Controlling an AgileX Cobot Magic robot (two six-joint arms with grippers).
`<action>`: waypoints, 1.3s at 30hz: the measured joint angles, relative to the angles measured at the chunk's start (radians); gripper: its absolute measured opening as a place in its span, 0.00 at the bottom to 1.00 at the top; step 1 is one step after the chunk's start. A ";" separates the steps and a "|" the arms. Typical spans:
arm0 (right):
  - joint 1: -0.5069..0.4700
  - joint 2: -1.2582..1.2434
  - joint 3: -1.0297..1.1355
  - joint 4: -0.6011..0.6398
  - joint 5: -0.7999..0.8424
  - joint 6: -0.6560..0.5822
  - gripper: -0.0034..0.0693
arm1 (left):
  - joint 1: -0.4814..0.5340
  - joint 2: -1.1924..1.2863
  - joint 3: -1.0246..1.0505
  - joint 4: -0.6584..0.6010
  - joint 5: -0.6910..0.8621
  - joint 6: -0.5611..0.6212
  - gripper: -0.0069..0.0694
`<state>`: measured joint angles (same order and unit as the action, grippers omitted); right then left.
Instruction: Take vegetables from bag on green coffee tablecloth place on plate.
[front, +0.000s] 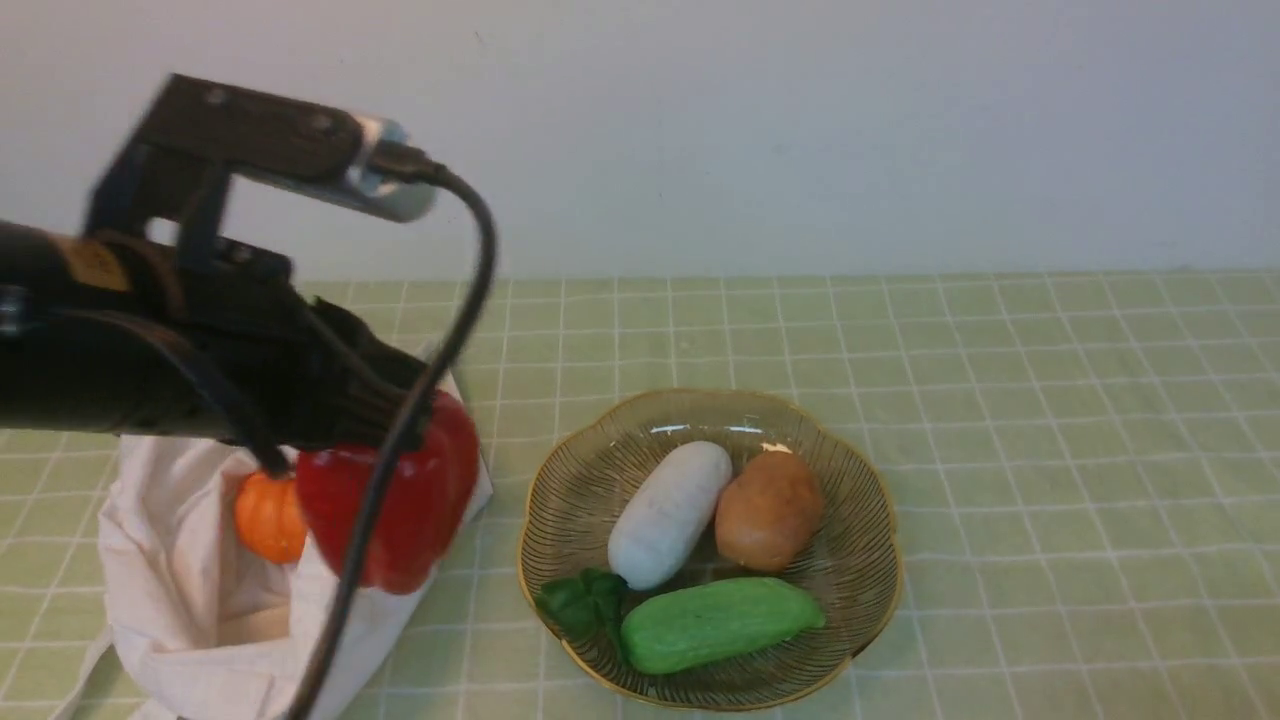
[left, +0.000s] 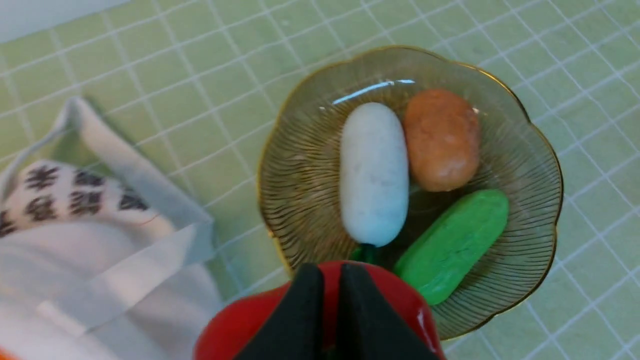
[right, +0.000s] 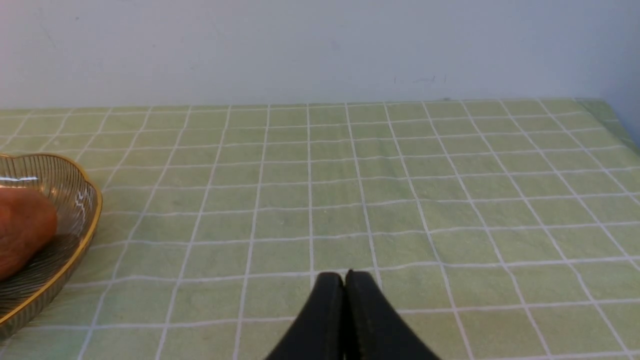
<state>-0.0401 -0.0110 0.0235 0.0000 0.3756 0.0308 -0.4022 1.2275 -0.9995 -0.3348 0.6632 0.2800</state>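
My left gripper (front: 405, 420) is shut on the glossy red bell pepper (front: 400, 505) and holds it in the air over the bag's right side, left of the plate. In the left wrist view the pepper (left: 235, 325) sits under the closed fingers (left: 300, 320); its stem is hidden. The orange pumpkin (front: 268, 517) lies in the open off-white bag (front: 190, 600) (left: 85, 270). The amber glass plate (front: 860, 560) (left: 300, 180) stands on the green checked tablecloth (front: 1050, 450). My right gripper (right: 344, 277) is shut and empty over bare cloth, right of the plate (right: 75, 200).
The plate holds a white oblong vegetable (front: 668, 512), a brown one (front: 768, 508), a green one (front: 715, 622) and a dark green leaf (front: 582, 600). A pale wall (front: 800, 130) stands behind the table.
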 joint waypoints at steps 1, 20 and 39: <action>0.000 0.000 0.000 0.000 0.000 0.000 0.03 | -0.006 0.009 -0.001 0.000 -0.008 0.000 0.10; 0.000 0.000 0.000 0.000 0.000 0.000 0.03 | -0.099 0.596 -0.219 0.153 -0.276 -0.003 0.51; 0.000 0.000 0.000 0.000 0.000 0.000 0.03 | -0.099 -0.037 -0.217 0.516 0.060 -0.377 0.10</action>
<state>-0.0401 -0.0110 0.0235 0.0000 0.3756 0.0308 -0.5009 1.1907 -1.2163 0.1813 0.7231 -0.0966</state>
